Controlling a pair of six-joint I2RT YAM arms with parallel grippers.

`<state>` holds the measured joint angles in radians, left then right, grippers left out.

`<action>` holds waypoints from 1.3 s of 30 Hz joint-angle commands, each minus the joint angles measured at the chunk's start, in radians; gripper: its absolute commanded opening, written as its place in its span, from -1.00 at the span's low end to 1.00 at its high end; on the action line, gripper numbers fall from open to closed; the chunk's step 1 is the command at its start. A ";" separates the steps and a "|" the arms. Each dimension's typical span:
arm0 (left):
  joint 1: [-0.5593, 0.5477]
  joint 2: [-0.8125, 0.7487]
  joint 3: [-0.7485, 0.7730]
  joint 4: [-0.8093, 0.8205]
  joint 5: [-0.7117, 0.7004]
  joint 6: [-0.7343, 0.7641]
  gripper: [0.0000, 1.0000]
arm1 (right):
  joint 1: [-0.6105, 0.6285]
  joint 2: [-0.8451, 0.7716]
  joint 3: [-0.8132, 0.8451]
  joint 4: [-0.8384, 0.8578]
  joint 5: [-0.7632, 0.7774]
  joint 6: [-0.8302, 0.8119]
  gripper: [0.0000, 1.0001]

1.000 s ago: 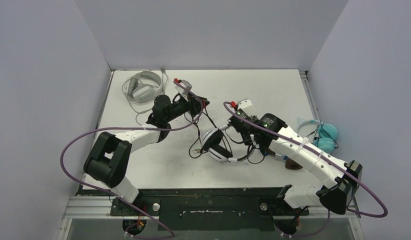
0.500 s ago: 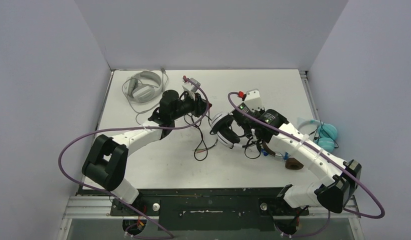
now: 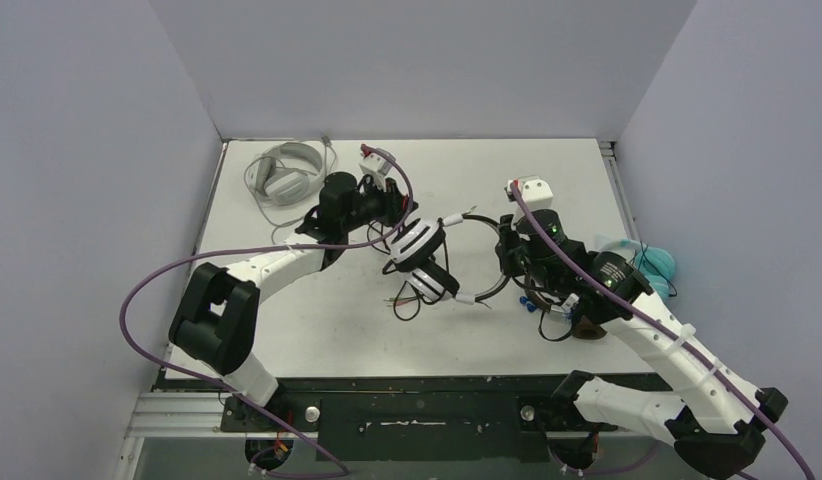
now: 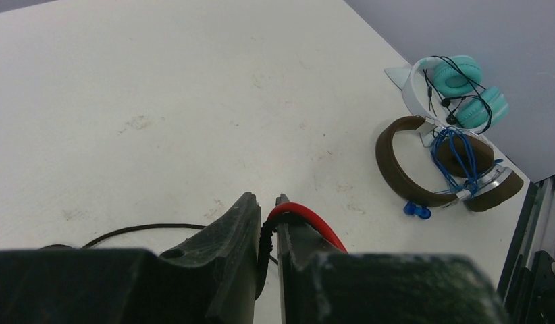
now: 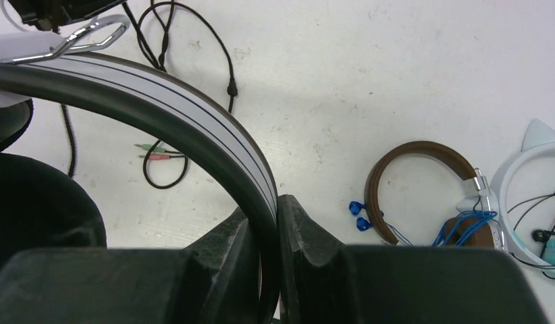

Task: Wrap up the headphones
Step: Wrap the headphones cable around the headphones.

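Observation:
My right gripper (image 3: 507, 262) (image 5: 267, 212) is shut on the band of the black-and-white headphones (image 3: 419, 255) (image 5: 160, 101) and holds them lifted above the table middle. My left gripper (image 3: 399, 212) (image 4: 266, 210) is shut on their black cable (image 4: 264, 237), beside a red wire. The rest of the cable (image 3: 405, 298) (image 5: 163, 169) trails to the table, ending in green and pink plugs (image 5: 152, 151). The brown headphones with blue cable (image 3: 584, 325) (image 4: 438, 169) (image 5: 423, 189) and the light teal headphones (image 3: 652, 270) (image 4: 457, 84) (image 5: 531, 196) lie at the right edge. The pale grey headphones (image 3: 284, 175) lie at the back left.
The white table (image 3: 317, 330) is walled by grey panels at the back and sides. A dark rail (image 3: 417, 395) with the arm bases runs along the near edge. Purple hoses (image 3: 147, 300) loop off both arms.
My right arm has moved up, lifting the black-and-white headphones by the band. The earcups have moved left, close under my left gripper. The left gripper has barely moved.

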<state>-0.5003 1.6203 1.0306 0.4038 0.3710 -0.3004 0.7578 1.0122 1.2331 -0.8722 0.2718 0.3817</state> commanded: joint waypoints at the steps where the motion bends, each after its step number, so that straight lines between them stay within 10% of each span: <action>1: 0.005 -0.013 0.001 0.046 0.034 -0.059 -0.74 | -0.020 -0.018 0.025 0.080 0.135 0.076 -1.00; 13: -0.075 -0.039 -0.256 0.255 0.087 -0.195 -0.80 | -0.068 -0.143 0.043 0.322 -0.003 0.124 -1.00; 30: 0.030 0.071 -0.101 0.273 0.137 -0.130 -0.77 | -0.060 -0.017 0.103 0.085 -0.849 -0.049 -1.00; 39: 0.065 0.110 0.172 0.035 0.132 -0.027 -0.76 | 0.063 0.070 0.035 -0.101 -0.524 -0.109 -1.00</action>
<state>-0.4721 1.7321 1.0992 0.5289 0.5499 -0.4026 0.7849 1.0744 1.2602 -0.8864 -0.3325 0.2729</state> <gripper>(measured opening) 0.121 0.121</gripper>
